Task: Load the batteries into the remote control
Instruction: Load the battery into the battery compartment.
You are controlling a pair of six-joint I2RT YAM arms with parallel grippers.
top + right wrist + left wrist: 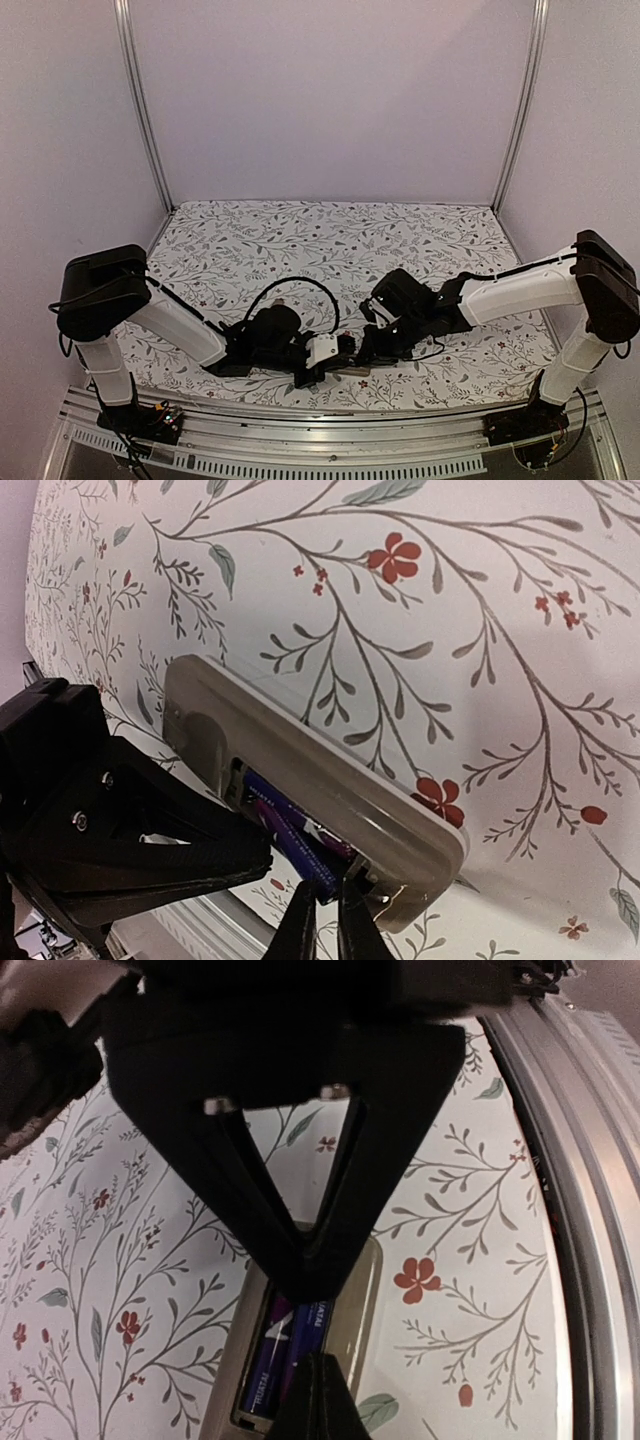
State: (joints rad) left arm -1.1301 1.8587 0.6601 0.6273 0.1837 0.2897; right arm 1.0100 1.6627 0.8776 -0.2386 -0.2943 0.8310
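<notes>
We see the remote control (pixel 330 770) lying back-up on the flowered counter (pixel 480 630) near its front edge, between the two hands, with the batteries (pixel 290 1345) side by side in its open recess (pixel 355 1310). Our left hand (pixel 300 1272) has its fingers pressed together, the tip poised over the recess. Our right hand (pixel 327 920) shows only a thin gap between its fingertips at the end of one cell, and we cannot tell whether it pinches it.

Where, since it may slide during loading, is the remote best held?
Probably across the remote's two long edges, coming straight down, clear of the open recess. It lies flat, back up. Its slim parallel sides suit a pinch, while the recess holds batteries.
</notes>
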